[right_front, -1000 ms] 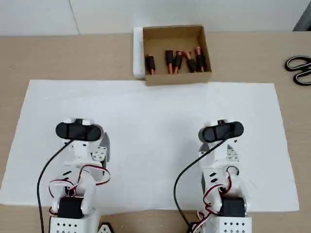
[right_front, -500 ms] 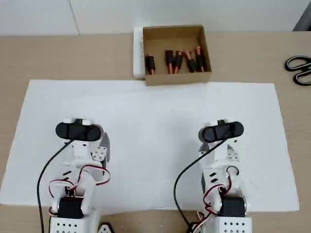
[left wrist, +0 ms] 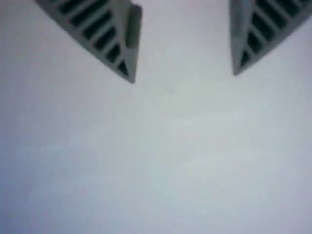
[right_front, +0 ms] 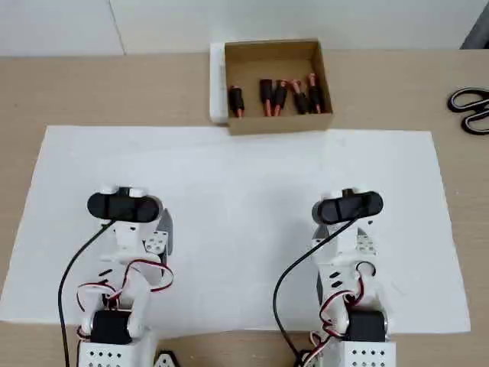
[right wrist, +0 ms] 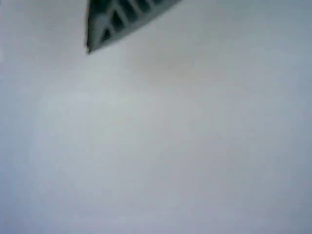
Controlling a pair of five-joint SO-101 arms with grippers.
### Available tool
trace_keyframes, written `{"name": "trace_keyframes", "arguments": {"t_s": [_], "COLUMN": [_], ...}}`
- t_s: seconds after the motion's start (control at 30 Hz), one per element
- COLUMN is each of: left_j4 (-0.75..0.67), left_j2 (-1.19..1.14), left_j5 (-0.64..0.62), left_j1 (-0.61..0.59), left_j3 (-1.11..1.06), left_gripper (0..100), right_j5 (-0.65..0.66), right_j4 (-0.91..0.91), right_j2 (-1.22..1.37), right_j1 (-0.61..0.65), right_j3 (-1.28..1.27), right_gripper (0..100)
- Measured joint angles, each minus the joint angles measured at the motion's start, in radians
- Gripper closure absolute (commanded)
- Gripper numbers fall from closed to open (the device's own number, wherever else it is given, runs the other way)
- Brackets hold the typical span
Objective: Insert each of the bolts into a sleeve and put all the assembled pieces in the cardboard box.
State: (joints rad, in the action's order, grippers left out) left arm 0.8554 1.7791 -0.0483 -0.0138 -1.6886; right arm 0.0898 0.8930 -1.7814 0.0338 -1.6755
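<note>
The cardboard box (right_front: 279,122) stands at the far middle of the table. Inside it lie several assembled pieces (right_front: 273,96), black sleeves with orange bolts, side by side in a row. Both arms are folded back near the table's front edge, far from the box. My left gripper (right_front: 158,238) hangs low over the white paper; in the left wrist view it (left wrist: 183,77) is open with nothing between its fingers. My right gripper (right_front: 365,243) also hangs just above the paper, holding nothing that I can see.
A large white paper sheet (right_front: 237,191) covers the table between the arms and the box. A white block (right_front: 218,84) rests against the box's left wall. Black scissors (right_front: 470,109) lie at the far right edge.
</note>
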Motion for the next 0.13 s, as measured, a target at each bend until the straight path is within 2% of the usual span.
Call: {"name": "trace_keyframes", "arguments": {"t_s": [0.13], "left_j4": [0.000], "left_j2": [0.000], "left_j5": [0.000], "left_j1": [0.000], "left_j3": [0.000], "left_gripper": [88], "right_j5": [0.000], "right_j4": [0.000], "right_j2": [0.000], "right_j1": [0.000], "right_j3": [0.000], "right_gripper": [87.2]}}
